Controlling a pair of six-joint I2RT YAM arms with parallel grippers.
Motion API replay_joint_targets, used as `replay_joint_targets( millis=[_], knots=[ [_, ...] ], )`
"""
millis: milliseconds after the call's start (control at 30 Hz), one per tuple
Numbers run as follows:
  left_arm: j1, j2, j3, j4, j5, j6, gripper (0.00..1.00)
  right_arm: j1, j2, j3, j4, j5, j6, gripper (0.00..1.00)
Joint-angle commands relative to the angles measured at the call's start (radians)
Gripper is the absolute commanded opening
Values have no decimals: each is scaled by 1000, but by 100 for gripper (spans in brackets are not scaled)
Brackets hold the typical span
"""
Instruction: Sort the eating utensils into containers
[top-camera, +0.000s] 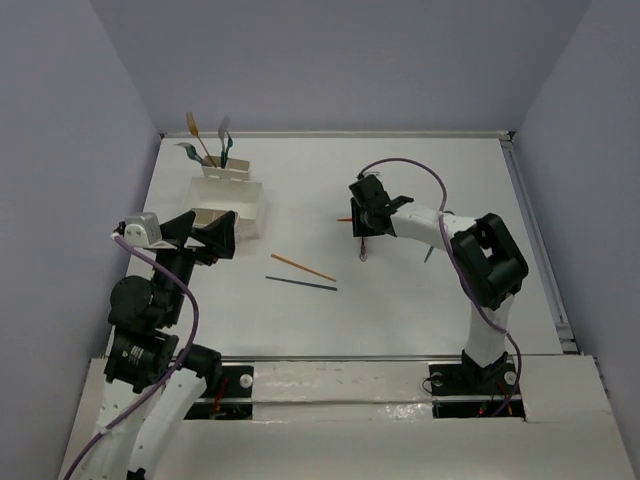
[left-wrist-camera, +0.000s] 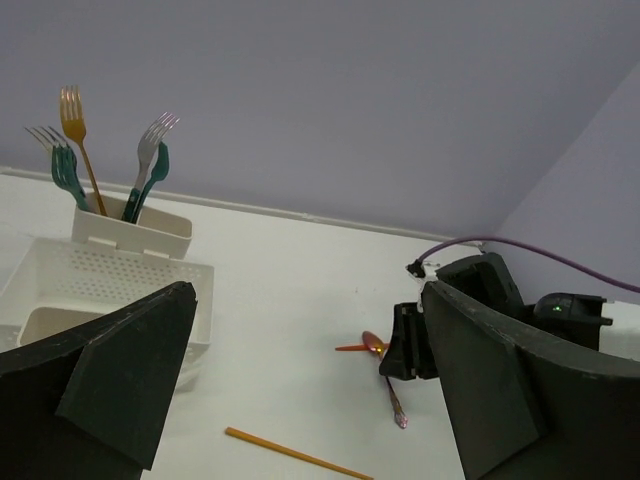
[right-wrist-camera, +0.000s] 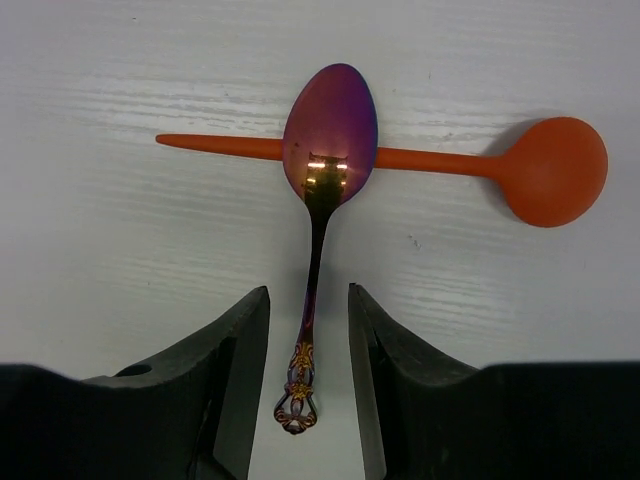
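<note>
A purple iridescent spoon (right-wrist-camera: 327, 125) lies across an orange spoon (right-wrist-camera: 545, 170) on the white table. My right gripper (right-wrist-camera: 308, 300) is open, its jaws low on either side of the purple spoon's handle with a gap on each side. In the top view the right gripper (top-camera: 362, 232) is at the middle right. My left gripper (left-wrist-camera: 308, 300) is wide open and empty, beside the wider bin (top-camera: 240, 210). The narrow bin (top-camera: 224, 172) holds an orange fork (left-wrist-camera: 72, 120) and teal forks (left-wrist-camera: 148, 170). An orange stick (top-camera: 303, 267) and a dark blue stick (top-camera: 300, 284) lie mid-table.
A teal utensil (top-camera: 429, 254) lies partly hidden beside the right arm. The perforated wider bin (left-wrist-camera: 100, 275) stands just beyond the left gripper. Purple walls close the table at the back and sides.
</note>
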Motion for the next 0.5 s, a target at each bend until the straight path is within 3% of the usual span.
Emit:
replay_joint_targets(
  millis=[0, 167, 300, 467],
  knots=[
    [-19, -51, -26, 87, -60, 18, 99, -8, 47, 75, -38, 17, -13, 42],
    [-30, -85, 3, 75, -139, 9, 99, -8, 77, 80, -41, 11, -5, 39],
    [-30, -47, 118, 62, -91, -24, 99, -8, 85, 71, -33, 10, -2, 37],
    [-30, -33, 85, 128, -85, -36, 99, -17, 103, 75, -24, -1, -1, 30]
  ],
)
